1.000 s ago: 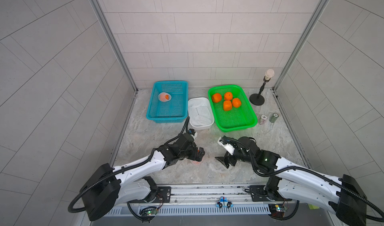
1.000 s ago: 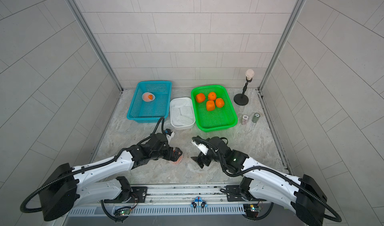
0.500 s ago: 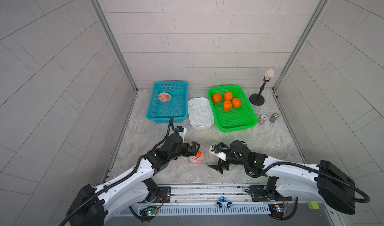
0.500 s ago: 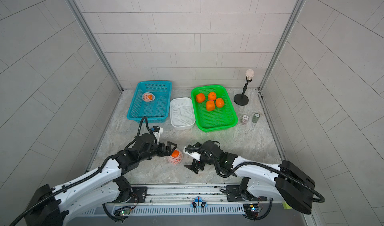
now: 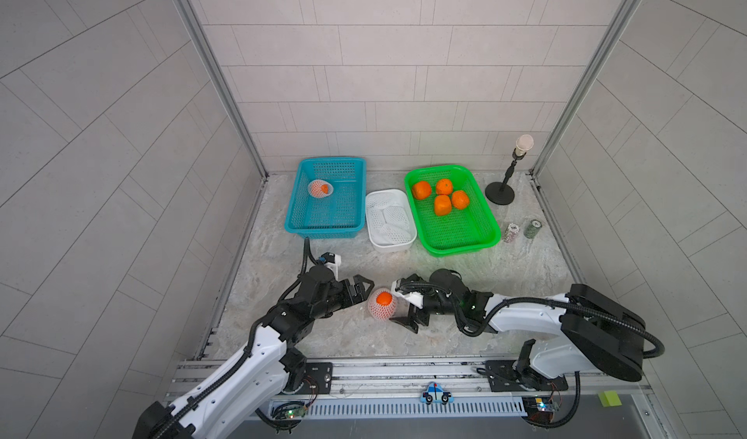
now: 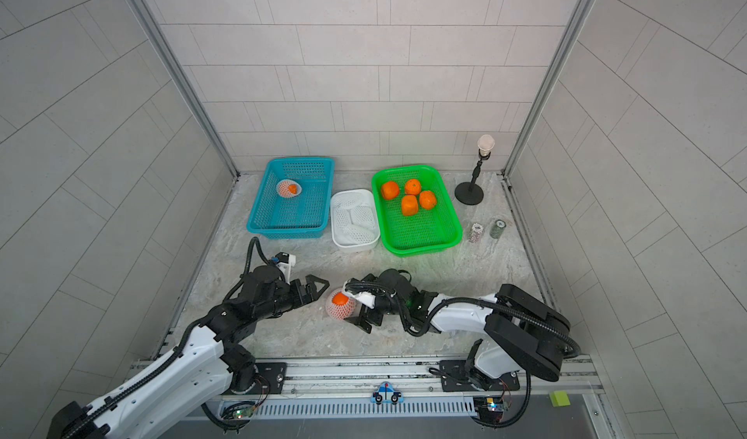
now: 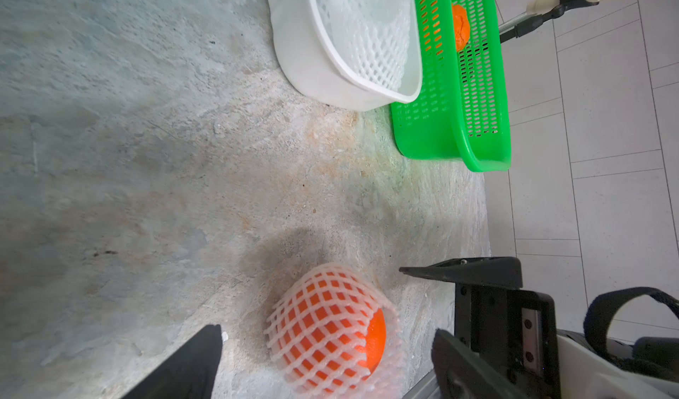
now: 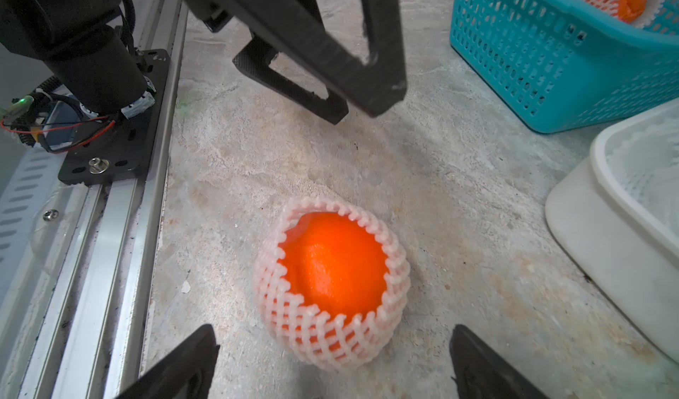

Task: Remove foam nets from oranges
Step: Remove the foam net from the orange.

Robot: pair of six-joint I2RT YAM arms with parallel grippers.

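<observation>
- near orange (image 8: 334, 261): vivid orange, dimpled
- foam net (image 8: 330, 336) on it: white diamond mesh, pinkish over fruit
- second netted orange (image 5: 320, 188): same colours
- bare oranges (image 5: 442, 205): bright orange
- loose nets (image 5: 390, 219): white mesh
- tub (image 7: 305, 59): plain white
- teal basket (image 5: 323, 231), green basket (image 5: 456, 227): slotted lattice
- worktop (image 5: 505, 279): grey-beige marbling
- left claw (image 5: 366, 291), right claw (image 5: 398, 304): black
- pale chip stack (image 5: 511, 231): white-pink stripes
- green chip stack (image 5: 532, 228): dark green, pale stripes
- stand (image 5: 500, 193): black, cream top

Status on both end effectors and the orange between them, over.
Left end effector open, right end effector open. Netted orange on table between them, ungripped. Nothing in the way.
</observation>
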